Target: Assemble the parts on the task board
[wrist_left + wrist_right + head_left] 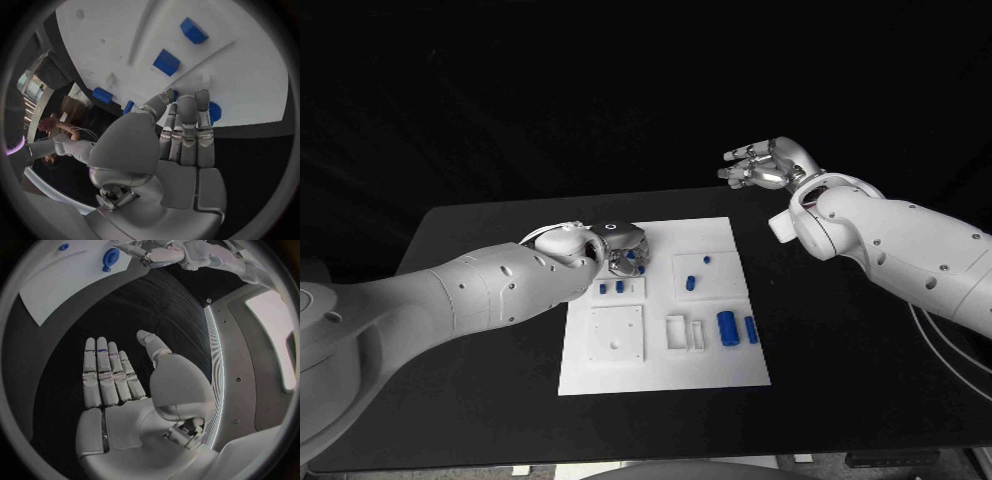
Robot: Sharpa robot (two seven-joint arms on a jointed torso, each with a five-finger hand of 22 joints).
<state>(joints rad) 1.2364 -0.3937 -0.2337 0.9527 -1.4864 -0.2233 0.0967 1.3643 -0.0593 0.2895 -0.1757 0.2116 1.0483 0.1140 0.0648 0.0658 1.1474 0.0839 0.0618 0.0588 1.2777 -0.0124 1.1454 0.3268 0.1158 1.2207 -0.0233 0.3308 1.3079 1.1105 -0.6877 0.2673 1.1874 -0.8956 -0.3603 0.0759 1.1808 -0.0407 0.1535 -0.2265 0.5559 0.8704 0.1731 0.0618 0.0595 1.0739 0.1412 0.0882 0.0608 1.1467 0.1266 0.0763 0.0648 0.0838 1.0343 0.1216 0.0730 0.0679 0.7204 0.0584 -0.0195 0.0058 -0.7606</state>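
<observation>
Black table (473, 400) carries the white task board (668, 370) at its middle, under a dark background. On the board, two small blue parts (610, 287) lie side by side near its left edge, two blue parts sit in the upper right plate, and two larger blue cylinders (728, 329) lie near the right edge beside small white brackets (685, 333). The left hand (610, 246) rests over the board's upper left corner with its fingers (187, 130) pressed together and reaching down at a blue part (632, 256); whether they actually grip it cannot be told. The right hand (764, 166) is raised well clear beyond the table's far edge, fingers (106, 372) straight and holding nothing.
</observation>
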